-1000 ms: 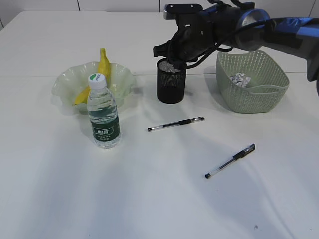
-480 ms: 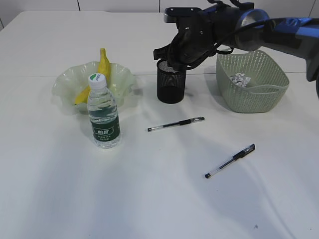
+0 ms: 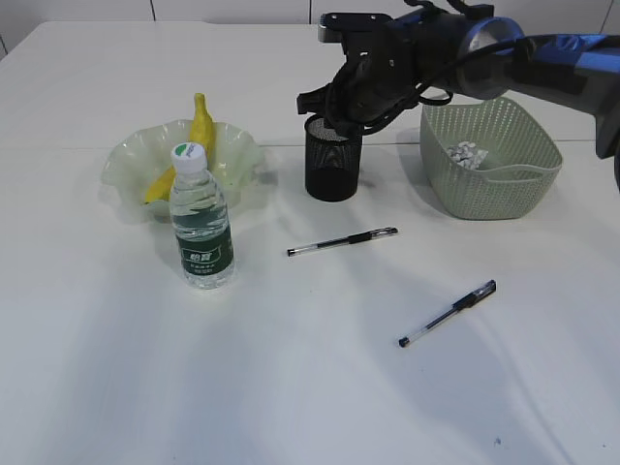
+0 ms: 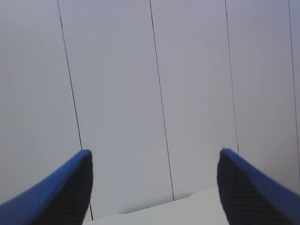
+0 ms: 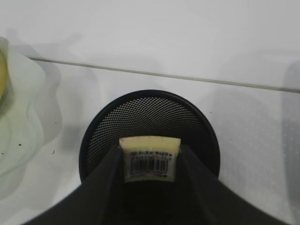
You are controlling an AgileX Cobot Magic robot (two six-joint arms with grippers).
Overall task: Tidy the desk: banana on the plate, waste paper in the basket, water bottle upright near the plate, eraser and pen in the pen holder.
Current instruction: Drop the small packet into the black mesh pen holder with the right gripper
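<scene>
My right gripper [image 5: 150, 161] is shut on a pale eraser [image 5: 150, 158] with a barcode label and holds it right over the mouth of the black mesh pen holder [image 5: 149, 117]. In the exterior view the right gripper [image 3: 334, 108] hovers just above the pen holder [image 3: 332, 160]. Two pens lie on the table, one in the middle [image 3: 342, 241] and one nearer the front right [image 3: 448, 314]. The banana [image 3: 194, 136] lies in the pale green plate [image 3: 126, 160]. The water bottle [image 3: 201, 218] stands upright beside the plate. My left gripper [image 4: 154, 187] is open and empty, facing a wall.
A green basket [image 3: 489, 160] at the back right holds a crumpled paper ball [image 3: 467, 153]. The plate's wavy edge [image 5: 18, 117] shows at the left of the right wrist view. A seam crosses the table behind the pen holder.
My right gripper has barely moved over the pen holder, still holding the eraser. Nothing else has moved.
</scene>
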